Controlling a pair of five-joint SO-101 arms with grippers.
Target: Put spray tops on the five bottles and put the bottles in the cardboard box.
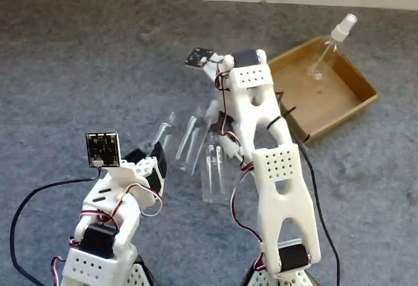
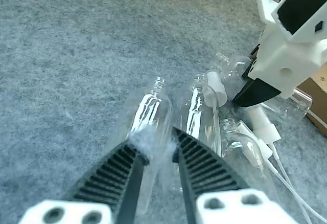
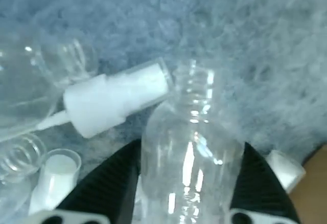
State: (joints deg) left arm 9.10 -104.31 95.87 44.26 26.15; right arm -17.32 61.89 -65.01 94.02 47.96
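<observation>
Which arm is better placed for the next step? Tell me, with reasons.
Right, probably: the right gripper is closing on an uncapped bottle, with a loose spray top lying at its neck. The left gripper is shut at the base of a second bottle.

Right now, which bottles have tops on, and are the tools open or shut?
Boxed bottle: spray top on, leaning upright.
Cardboard box: open, holding one bottle.
Right tool: open, closing on a bottle.
That bottle: no top.
Left tool: shut, above a lying bottle.
Lying bottle: no top, flat on its side.
Loose spray top: lying off any bottle.
</observation>
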